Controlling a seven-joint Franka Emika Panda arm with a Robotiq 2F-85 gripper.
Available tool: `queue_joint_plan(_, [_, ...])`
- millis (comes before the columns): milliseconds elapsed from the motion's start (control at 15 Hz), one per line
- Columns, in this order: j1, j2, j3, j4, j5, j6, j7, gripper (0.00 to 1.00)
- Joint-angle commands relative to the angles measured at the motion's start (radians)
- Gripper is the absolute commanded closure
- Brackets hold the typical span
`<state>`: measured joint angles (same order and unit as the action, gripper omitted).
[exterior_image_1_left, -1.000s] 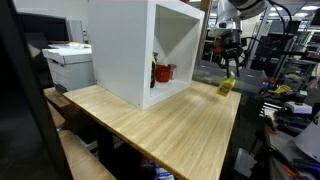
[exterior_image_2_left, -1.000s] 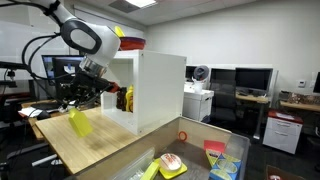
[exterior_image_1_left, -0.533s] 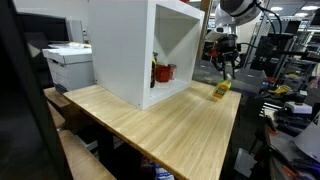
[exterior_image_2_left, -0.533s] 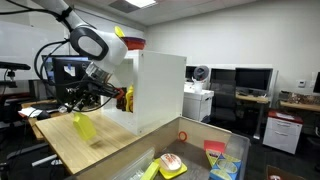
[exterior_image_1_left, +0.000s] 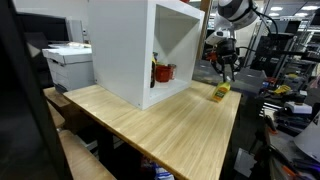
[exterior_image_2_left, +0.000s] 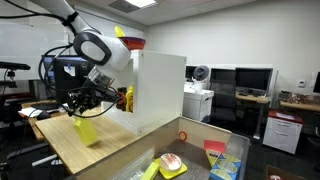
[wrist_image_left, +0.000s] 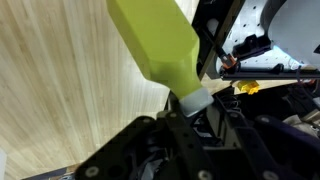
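Note:
A yellow-green bottle (wrist_image_left: 155, 40) with a grey cap (wrist_image_left: 190, 99) fills the wrist view, hanging over the wooden table (wrist_image_left: 60, 90). My gripper (wrist_image_left: 192, 112) is shut on the cap, with dark fingers (wrist_image_left: 130, 140) on either side of it. In both exterior views the bottle (exterior_image_1_left: 220, 91) (exterior_image_2_left: 85, 130) hangs tilted below the gripper (exterior_image_1_left: 224, 70) (exterior_image_2_left: 78, 104), just above the tabletop (exterior_image_1_left: 170, 125). It is close to the open front of the white cabinet (exterior_image_1_left: 130, 50).
The white cabinet (exterior_image_2_left: 155, 90) holds a red mug (exterior_image_1_left: 163, 72) and other items, and a red and yellow object (exterior_image_2_left: 130, 42) sits on its top. A white box (exterior_image_1_left: 68, 62) stands behind it. A bin of toys (exterior_image_2_left: 200, 160) lies beyond the table edge.
The gripper has carried the bottle a little lower and nearer the cabinet front. Its grip on the cap is unchanged.

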<state>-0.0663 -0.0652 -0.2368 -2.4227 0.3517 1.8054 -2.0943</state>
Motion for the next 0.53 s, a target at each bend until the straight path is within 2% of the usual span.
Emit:
queue_joint_plan(0, [-0.029, 0.046, 0.02, 0.038, 0.028, -0.037, -0.035, 0.91])
queue_joint_plan(333, [-0.043, 0.08, 0.03, 0.059, 0.031, -0.049, -0.02, 0.89])
queue_joint_plan(400, [-0.046, 0.087, 0.031, 0.063, 0.032, -0.046, -0.017, 0.84])
queue_joint_plan(467, [-0.049, 0.093, 0.033, 0.066, 0.033, -0.043, -0.017, 0.82])
